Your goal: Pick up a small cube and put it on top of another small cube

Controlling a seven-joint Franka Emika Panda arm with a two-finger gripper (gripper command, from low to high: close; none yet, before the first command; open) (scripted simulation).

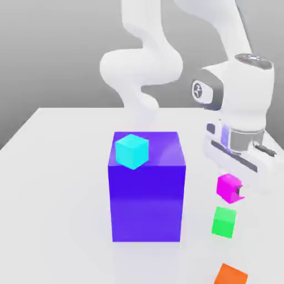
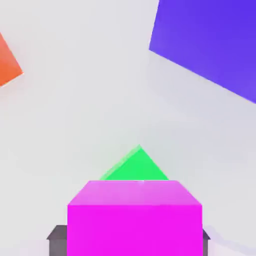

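Observation:
The small magenta cube (image 1: 227, 187) hangs in the air at the exterior view's right, with my gripper (image 1: 232, 188) shut on it. Directly below it, with a small gap between them, the bright green cube (image 1: 224, 222) rests on the white table. In the hand view the magenta cube (image 2: 135, 220) sits between my dark fingertips (image 2: 57, 239), and a corner of the green cube (image 2: 137, 165) peeks out from beyond it.
A big blue-purple block (image 1: 147, 188) stands mid-table with a cyan cube (image 1: 132, 151) on its top. An orange cube (image 1: 230, 275) lies at the front edge, just beyond the green one. The block (image 2: 210, 45) and orange cube (image 2: 7, 62) flank the hand view.

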